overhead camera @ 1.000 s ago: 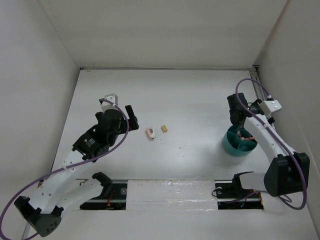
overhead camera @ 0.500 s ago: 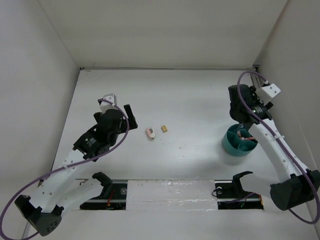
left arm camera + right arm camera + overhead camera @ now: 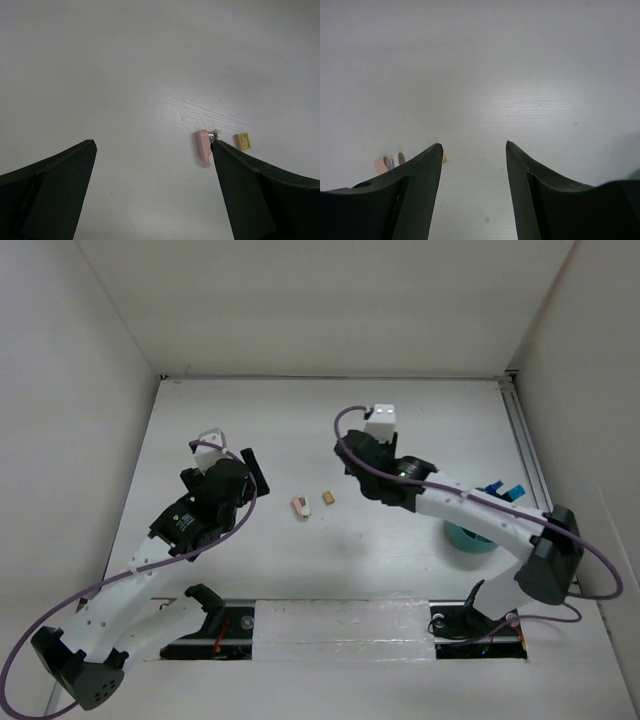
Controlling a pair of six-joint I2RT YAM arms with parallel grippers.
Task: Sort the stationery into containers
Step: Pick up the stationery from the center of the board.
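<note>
White table [image 3: 400,420] bears pink tool [image 3: 299,506] near tan eraser [image 3: 328,498].

Lab test cell: white surface [image 3: 300,420] boxed by plain white walls [image 3: 330,300]; left arm [image 3: 195,518] and right arm [image 3: 470,510] bolted at near edge.

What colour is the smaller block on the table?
Smaller block: tan, clearest in left wrist view.

The top camera is looking down from high above the near edge, taking in the whole table [image 3: 420,420]. Each wrist camera is looking forward, low and close over the table, between its own fingers: the left claw [image 3: 154,145] and the right claw [image 3: 474,145]. All three views are sharing the pink tool [image 3: 299,506] and the tan eraser [image 3: 328,497].
</note>
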